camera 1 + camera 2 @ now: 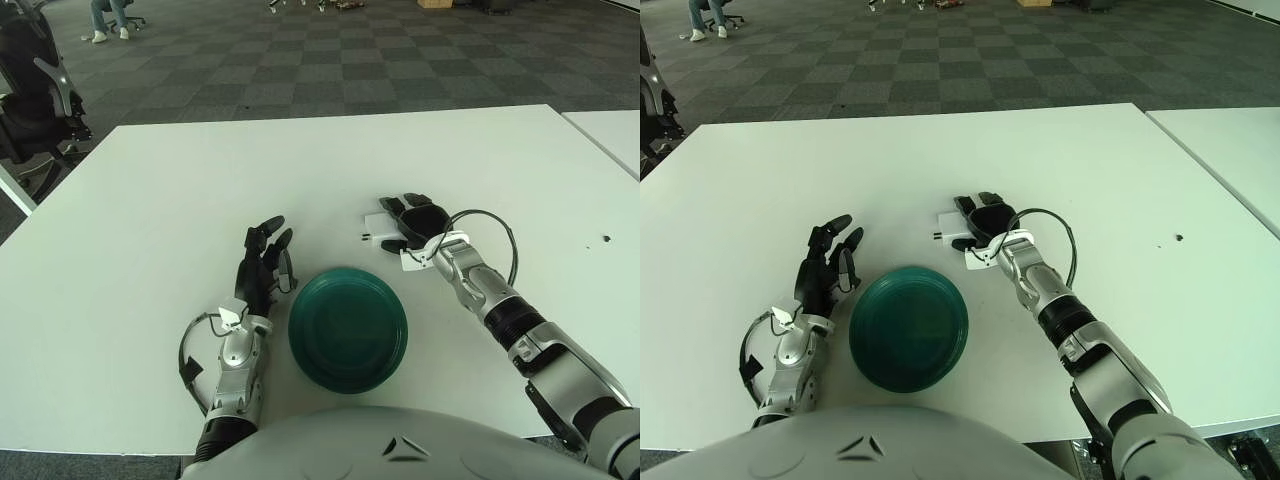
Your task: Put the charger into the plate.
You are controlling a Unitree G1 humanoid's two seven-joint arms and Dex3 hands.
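Main risk from here, as I judge it — my right hand [415, 222] nudges the white charger [378, 226] sideways instead of closing round it. It's small, flat and light, the tabletop [150, 200] is slick, so a fingertip landing on its edge could skate it toward the far edge, or flip it prongs-up. Second risk: a weak pinch lets it drop short of the green plate [347, 328], or it clips the rim and bounces off.

Charger lies flat near the middle of the tabletop, prongs pointing to my left, just beyond the plate's far-right rim and apart from it. My right hand is right at it, on its right side, black fingers [965, 209] arched over its top and near end; looks like touching, but can't tell if I've got real hold yet — fingers open over it, not clamped as far as I see.

Left hand [264, 265] sits just left of the plate, fingers loose and extended, holding nothing.
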